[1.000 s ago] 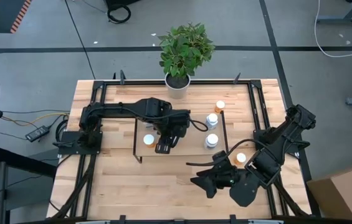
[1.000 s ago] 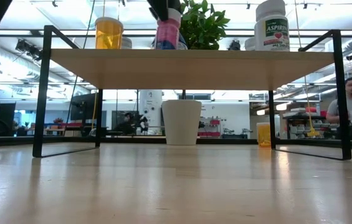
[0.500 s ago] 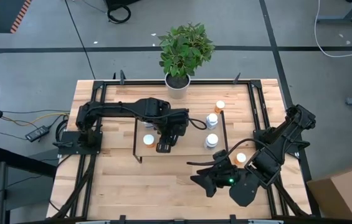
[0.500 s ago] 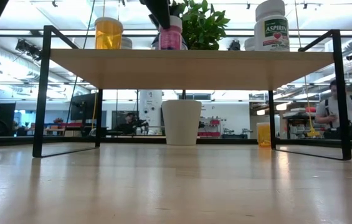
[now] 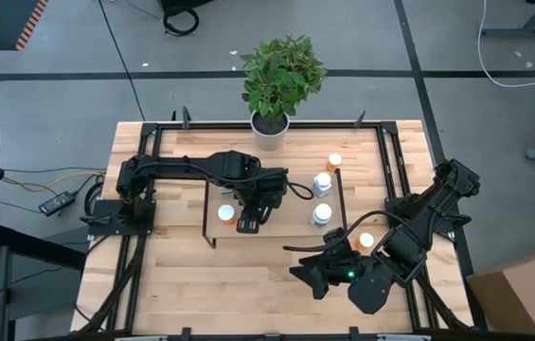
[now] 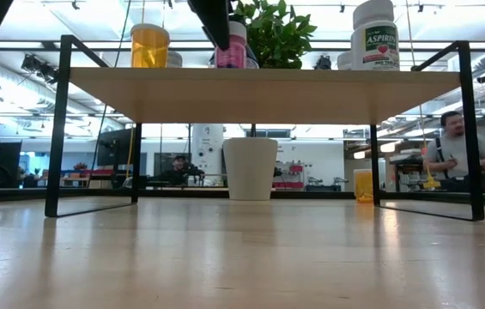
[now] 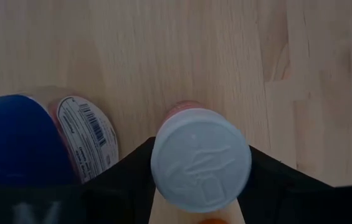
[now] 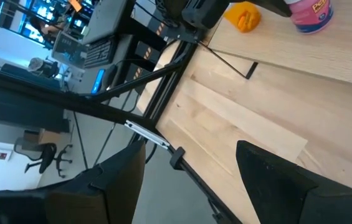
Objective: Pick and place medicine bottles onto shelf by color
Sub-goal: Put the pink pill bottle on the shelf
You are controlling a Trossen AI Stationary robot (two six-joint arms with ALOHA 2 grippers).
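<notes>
L gripper (image 5: 248, 224): dark fingers (image 7: 126, 168) pinching the white-capped pink medicine bottle (image 7: 200, 158) from both sides, bottle standing upright on the low light-wood shelf w/ thin black rails (image 5: 281, 194). Low view: the pink bottle (image 6: 232, 47) sits on the shelf top w/ the dark fingers against it at 9 o'clock. Just beside it in the wrist view, a blue-lidded bottle w/ barcode label (image 7: 26, 140). In the high view a white-capped bottle (image 5: 225, 213) at 9 o'clock of the gripper, on the shelf. Low view also shows an orange-bodied bottle (image 6: 150, 43) toward the shelf's 9 o'clock end and a white aspirin bottle (image 6: 374, 34) toward 3 o'clock.

R gripper (image 5: 316, 273): fingers (image 8: 275, 180) spread, nothing between them, over the wooden tabletop (image 5: 248, 284) at 5 o'clock of the shelf, well apart from it.

Off the shelf on the tabletop: orange bottle w/ white cap (image 5: 334, 162) at 1 o'clock, another (image 5: 366, 241) near the R arm. Two white-capped white bottles (image 5: 322, 182) at the shelf's 3 o'clock end. White plant pot w/ green plant (image 5: 271, 129) at 12 o'clock edge. Person (image 6: 455, 150) in room behind.
</notes>
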